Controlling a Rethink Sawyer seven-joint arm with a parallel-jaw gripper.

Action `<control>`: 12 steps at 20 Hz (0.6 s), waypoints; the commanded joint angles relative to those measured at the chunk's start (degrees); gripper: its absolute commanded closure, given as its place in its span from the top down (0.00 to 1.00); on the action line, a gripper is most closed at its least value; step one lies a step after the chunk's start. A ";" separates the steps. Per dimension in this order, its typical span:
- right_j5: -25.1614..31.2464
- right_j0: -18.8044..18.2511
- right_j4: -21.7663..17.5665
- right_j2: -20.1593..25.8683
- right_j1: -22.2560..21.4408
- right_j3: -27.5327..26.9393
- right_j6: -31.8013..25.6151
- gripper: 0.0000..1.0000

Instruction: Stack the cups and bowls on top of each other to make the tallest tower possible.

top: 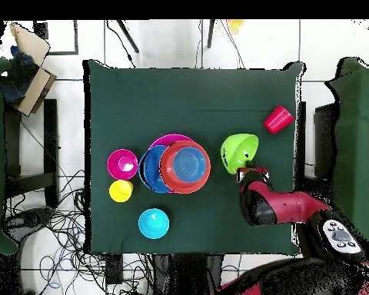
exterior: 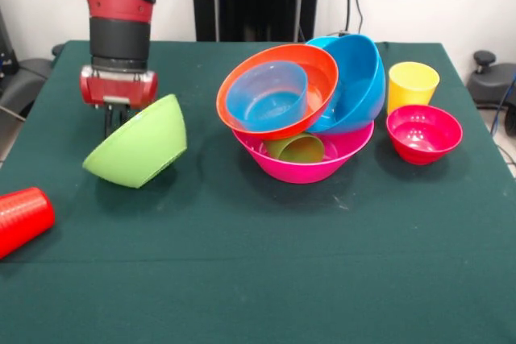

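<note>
We see the gripper (exterior: 121, 118) clamped on the lime bowl (exterior: 139, 153), tilted clear of the table (exterior: 242, 279); open cloth separates it from the tower (exterior: 300, 110) mid-table. The red cup (exterior: 22, 219) lies at the edge.

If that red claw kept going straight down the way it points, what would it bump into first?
Probably the lime bowl. The gripper points down at the table, and the tilted bowl's rim sits right at its tips. Whether it already touches or grips the bowl is hidden in both views.
</note>
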 commanded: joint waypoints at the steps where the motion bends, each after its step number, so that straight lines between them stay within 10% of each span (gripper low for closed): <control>1: 16.76 -0.85 2.72 8.14 -9.85 8.70 -3.80 0.00; 12: 22.52 -0.85 5.33 11.64 -13.91 8.41 -3.98 0.00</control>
